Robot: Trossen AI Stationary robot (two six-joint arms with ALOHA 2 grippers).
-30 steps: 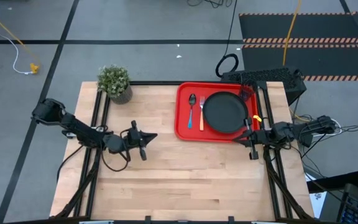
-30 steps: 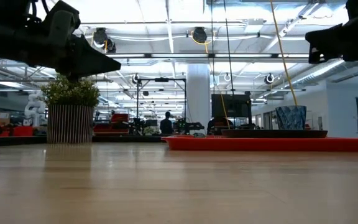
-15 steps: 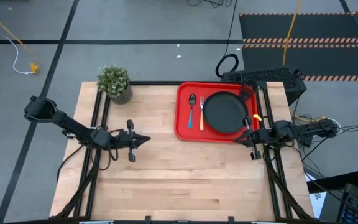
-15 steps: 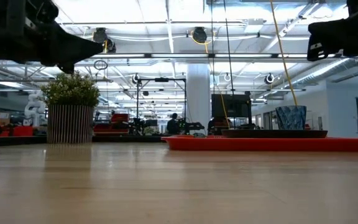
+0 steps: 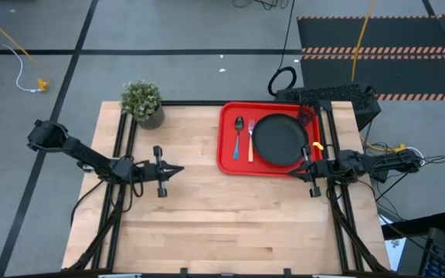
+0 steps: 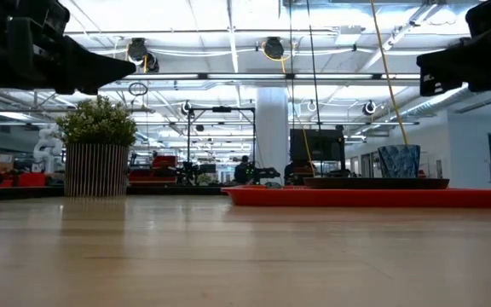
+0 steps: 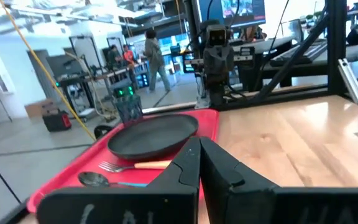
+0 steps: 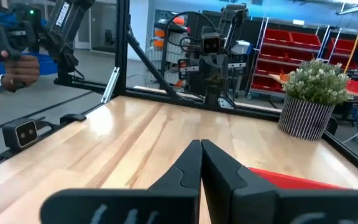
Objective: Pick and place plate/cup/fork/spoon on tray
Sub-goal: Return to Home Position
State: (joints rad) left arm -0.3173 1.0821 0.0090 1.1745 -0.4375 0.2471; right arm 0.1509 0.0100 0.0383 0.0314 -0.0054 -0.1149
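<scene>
I see the tray (image 5: 266, 140) in the upper right of the high view, near the table's far right corner, with the plate (image 5: 279, 139) lying flat in its middle. The fork (image 5: 250, 140) and the spoon (image 5: 239, 132) lie side by side on the tray's bare strip to the left of the plate, the spoon outermost. In the low view a blue-grey patterned cup (image 6: 398, 160) stands at the plate's level on the right, though I cannot tell from there exactly what it rests on. A plant (image 5: 143, 103) stands at the table's (image 5: 230, 216) upper left corner, well apart from the tray. Nothing lies on the wood between the tray and either arm. My left gripper (image 5: 178, 170) hangs over the left middle of the table, pointing right toward the tray and well short of it; its wrist view shows the two fingers pressed together, holding nothing. My right gripper (image 5: 304, 166) sits just beside the tray's lower right corner, pointing left, and its fingers meet at the tips too, empty. In the right wrist view a person's hand (image 8: 17, 70) shows at the upper left, beyond the table.
</scene>
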